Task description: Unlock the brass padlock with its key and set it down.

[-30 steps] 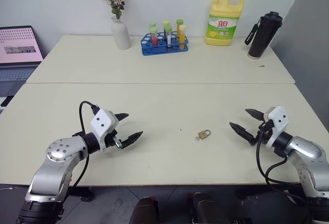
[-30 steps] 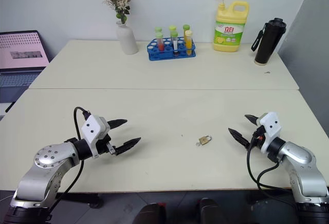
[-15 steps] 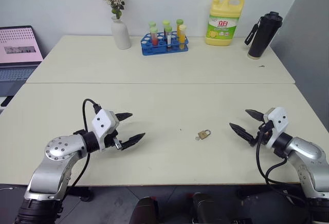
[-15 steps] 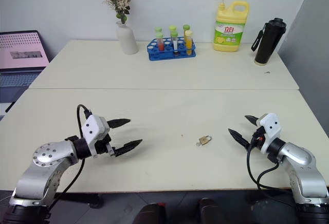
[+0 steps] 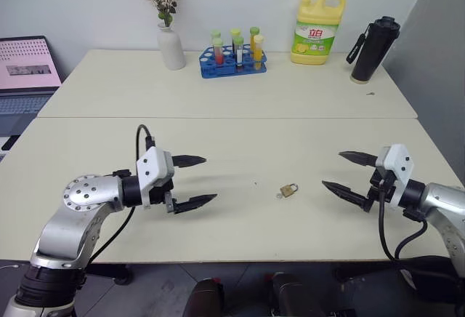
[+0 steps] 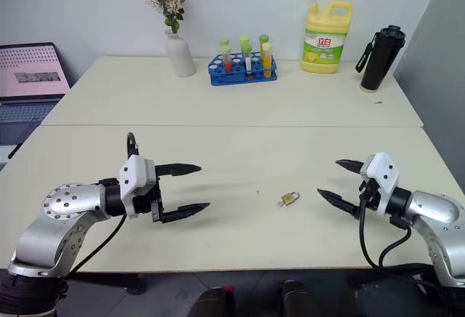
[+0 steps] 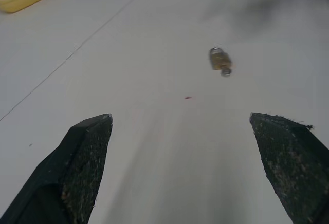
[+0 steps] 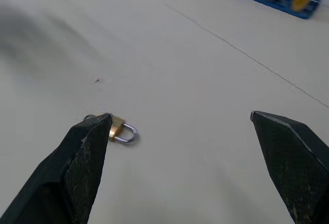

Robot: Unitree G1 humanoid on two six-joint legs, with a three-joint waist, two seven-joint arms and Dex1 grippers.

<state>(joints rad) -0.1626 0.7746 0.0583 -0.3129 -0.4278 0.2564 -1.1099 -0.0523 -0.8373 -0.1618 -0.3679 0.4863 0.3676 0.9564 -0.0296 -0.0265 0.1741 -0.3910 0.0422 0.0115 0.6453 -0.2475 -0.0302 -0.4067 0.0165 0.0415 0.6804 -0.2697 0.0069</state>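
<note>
Right now the small golden-brass padlock [image 5: 289, 189] with its thin silvery shackle lies flat on the cream table [image 5: 240, 99], between the two grippers and closer to the right one. A tiny silvery-grey key [image 5: 279, 195] seems to sit at the end of the padlock body that faces the left gripper, touching it; whether it is fully in the lock cannot be told.

The left gripper [image 5: 197, 181], two black pointed fingers on a white wrist block, hovers above the table with its fingers spread wide and nothing between them. It points across the table toward the padlock, which lies well apart from its tips. In the left wrist view the padlock [image 7: 220, 61] shows ahead of the spread fingers, nearer one finger's side.

The right gripper [image 5: 341, 171] also stands wide and empty, pointing toward the padlock, which lies near its lower fingertip but not touching. In the right wrist view the padlock [image 8: 121, 129] peeks out just beside one finger [image 8: 77, 175], its shackle turned toward the gap.
</note>
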